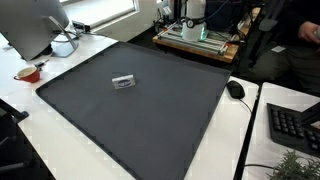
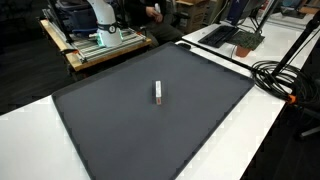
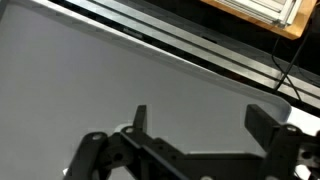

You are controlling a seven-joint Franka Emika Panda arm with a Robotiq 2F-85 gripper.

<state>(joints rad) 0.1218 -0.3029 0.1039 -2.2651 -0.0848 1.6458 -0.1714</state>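
Observation:
A small white and grey oblong object (image 1: 123, 82) lies near the middle of the dark grey mat (image 1: 150, 120); both show in both exterior views (image 2: 157, 92), (image 2: 120, 130). My gripper (image 3: 203, 125) shows only in the wrist view. Its two black fingers are spread wide with nothing between them, above the grey mat (image 3: 90, 70). The small object is only partly visible in the wrist view. The robot's white base (image 2: 100, 18) stands on a wooden board behind the mat's far edge.
On the white table around the mat are a black mouse (image 1: 235, 90), a keyboard (image 1: 295, 125), a monitor (image 1: 35, 25), a red mug (image 1: 30, 73) and a plant (image 1: 295, 165). Black cables (image 2: 285, 75) lie beside the mat.

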